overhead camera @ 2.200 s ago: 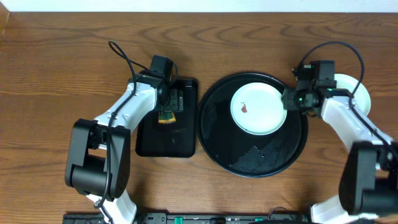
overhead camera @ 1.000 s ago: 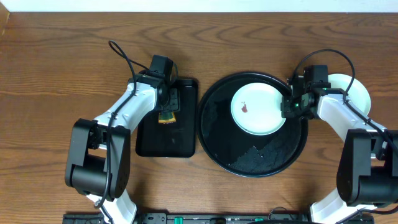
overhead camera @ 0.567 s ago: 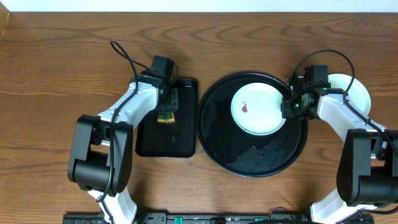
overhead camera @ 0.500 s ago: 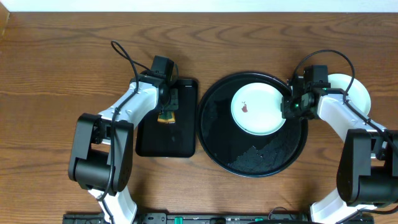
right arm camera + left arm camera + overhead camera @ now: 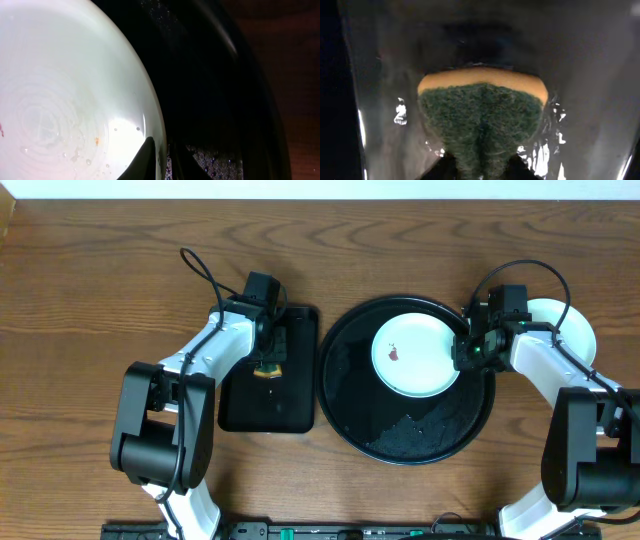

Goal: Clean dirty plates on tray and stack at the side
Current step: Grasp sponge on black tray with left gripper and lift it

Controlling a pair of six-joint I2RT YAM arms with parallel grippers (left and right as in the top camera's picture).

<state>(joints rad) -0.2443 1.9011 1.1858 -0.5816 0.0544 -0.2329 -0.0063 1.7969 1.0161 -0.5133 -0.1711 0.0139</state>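
Right claw [image 5: 163, 156] astride plate [image 5: 65, 95] rim, on tray [image 5: 215, 85], left claw [image 5: 479, 169] pinching sponge [image 5: 480, 112]

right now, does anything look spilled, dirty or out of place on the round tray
Two things stand out. The plate on the round tray carries a small reddish smear left of its centre, and a speckled wet-looking patch lies on the tray toward the arms' bases. Nothing looks tipped or broken.

Overhead on my rig: the left arm [image 5: 205, 350] and right arm [image 5: 548, 365] wear smooth white shells between bulky black joints and black bases. A thin black cable [image 5: 197, 275] loops off each wrist, and a small green light [image 5: 477, 347] glows on the right. Up close, the right gripper [image 5: 162, 159] ends in dark, tapered fingertips [image 5: 142, 158].
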